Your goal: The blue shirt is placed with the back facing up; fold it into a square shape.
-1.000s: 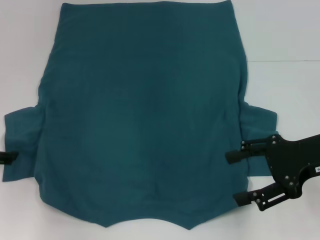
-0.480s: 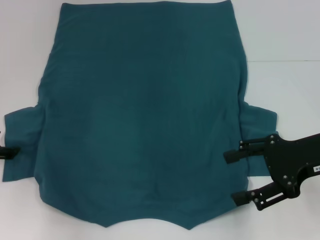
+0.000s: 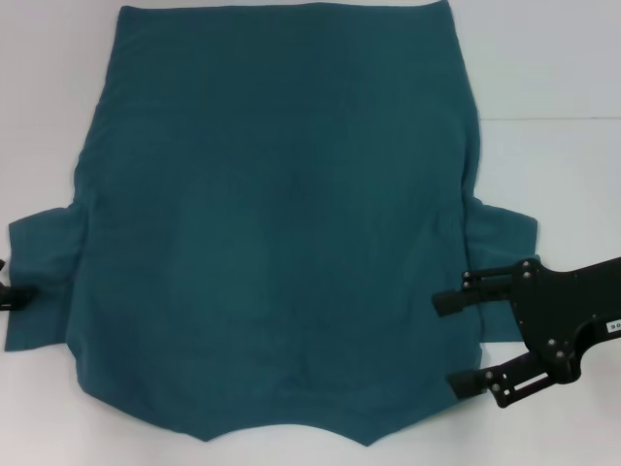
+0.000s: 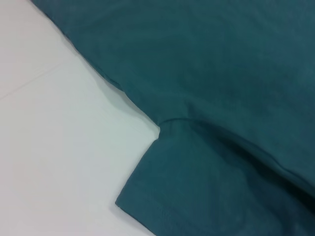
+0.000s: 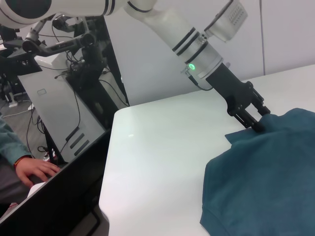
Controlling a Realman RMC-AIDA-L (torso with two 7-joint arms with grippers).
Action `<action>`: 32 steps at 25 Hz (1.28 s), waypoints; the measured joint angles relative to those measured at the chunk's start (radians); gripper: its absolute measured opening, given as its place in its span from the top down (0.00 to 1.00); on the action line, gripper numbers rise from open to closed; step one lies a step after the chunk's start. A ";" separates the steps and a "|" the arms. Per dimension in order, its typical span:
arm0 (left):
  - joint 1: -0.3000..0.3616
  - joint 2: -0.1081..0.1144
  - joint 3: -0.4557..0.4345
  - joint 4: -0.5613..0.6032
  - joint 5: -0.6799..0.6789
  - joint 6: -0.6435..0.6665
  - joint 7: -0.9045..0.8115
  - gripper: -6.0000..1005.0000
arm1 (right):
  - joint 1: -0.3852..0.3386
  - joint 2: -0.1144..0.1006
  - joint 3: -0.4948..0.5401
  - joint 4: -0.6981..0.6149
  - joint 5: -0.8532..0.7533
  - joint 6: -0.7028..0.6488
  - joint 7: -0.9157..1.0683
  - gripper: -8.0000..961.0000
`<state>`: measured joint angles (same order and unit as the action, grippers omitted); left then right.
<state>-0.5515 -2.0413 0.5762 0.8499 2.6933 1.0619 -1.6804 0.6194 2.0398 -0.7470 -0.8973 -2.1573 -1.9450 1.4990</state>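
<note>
The large dark teal-blue short-sleeved fabric shirt [image 3: 277, 223] lies spread flat on the white table [image 3: 553, 87], plain side up, with its straight hem at the far edge and its collar end nearest the robot. Both short sleeves stick out sideways from the body of the shirt, flat on the table.

The black right gripper [image 3: 456, 342] reaches in over the shirt's right side, just beside the right sleeve. Its two fingers [image 3: 451, 303] are spread wide apart, one above the shirt's body near the sleeve seam, the other near the shirt's lower right corner, with nothing between them.

The black left gripper [image 5: 257, 120] is at the outer edge of the shirt's left sleeve [image 4: 197, 191]; in the right wrist view its tips sit at the cloth there. Its fingers are still partly open and closing, not yet closed on the fabric.
</note>
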 joint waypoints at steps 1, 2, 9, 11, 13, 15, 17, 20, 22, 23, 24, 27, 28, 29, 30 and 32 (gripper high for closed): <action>-0.002 0.000 0.000 -0.003 0.001 -0.004 0.000 0.39 | 0.000 0.000 0.000 0.000 0.000 0.000 0.000 0.02; -0.003 -0.001 0.000 -0.006 0.001 -0.006 0.000 0.39 | 0.001 0.001 0.000 0.000 0.000 0.000 0.001 0.02; -0.009 -0.004 0.001 -0.009 0.003 -0.009 0.010 0.40 | 0.005 0.001 0.005 0.000 -0.001 0.001 0.002 0.02; -0.008 -0.008 0.001 -0.010 -0.002 -0.014 0.017 0.40 | 0.005 0.001 0.006 0.000 -0.002 0.003 0.003 0.02; -0.008 -0.008 0.001 -0.011 -0.003 -0.015 0.017 0.40 | 0.005 0.001 0.006 0.000 -0.002 0.007 0.004 0.02; -0.009 -0.008 0.001 -0.011 -0.003 -0.013 0.017 0.45 | 0.005 0.002 0.007 0.000 -0.003 0.009 0.004 0.02; -0.010 -0.008 0.001 -0.011 -0.002 -0.010 0.017 0.50 | 0.005 0.002 0.008 0.000 -0.003 0.009 0.004 0.02; -0.011 -0.009 0.002 -0.011 0.001 -0.007 0.018 0.60 | 0.005 0.002 0.008 0.000 -0.002 0.011 0.004 0.01; -0.012 -0.010 0.002 -0.011 0.002 -0.007 0.018 0.68 | 0.005 0.002 0.008 0.000 -0.001 0.012 0.004 0.01; -0.012 -0.010 0.002 -0.011 0.001 -0.006 0.018 0.71 | 0.005 0.002 0.008 0.000 0.000 0.012 0.004 0.01; -0.013 -0.011 0.002 -0.011 0.000 -0.005 0.018 0.75 | 0.005 0.002 0.008 0.000 0.000 0.013 0.004 0.01; -0.015 -0.011 0.002 -0.011 -0.002 -0.001 0.018 0.88 | 0.005 0.002 0.008 0.000 0.001 0.015 0.004 0.01; -0.016 -0.011 0.002 -0.011 -0.002 0.003 0.019 0.93 | 0.005 0.002 0.008 0.000 0.001 0.015 0.004 0.01; -0.018 -0.011 0.002 -0.009 -0.003 0.014 0.019 0.97 | 0.005 0.002 0.008 0.000 0.001 0.016 0.004 0.01; -0.020 -0.011 0.002 -0.006 -0.003 0.024 0.018 0.97 | 0.005 0.002 0.010 0.000 0.002 0.017 0.004 0.01; -0.023 -0.010 0.002 0.006 -0.003 0.043 0.015 0.98 | 0.003 0.002 0.015 0.000 0.002 0.018 0.004 0.02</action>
<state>-0.5746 -2.0518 0.5781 0.8557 2.6905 1.1051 -1.6650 0.6226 2.0420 -0.7324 -0.8973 -2.1555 -1.9267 1.5034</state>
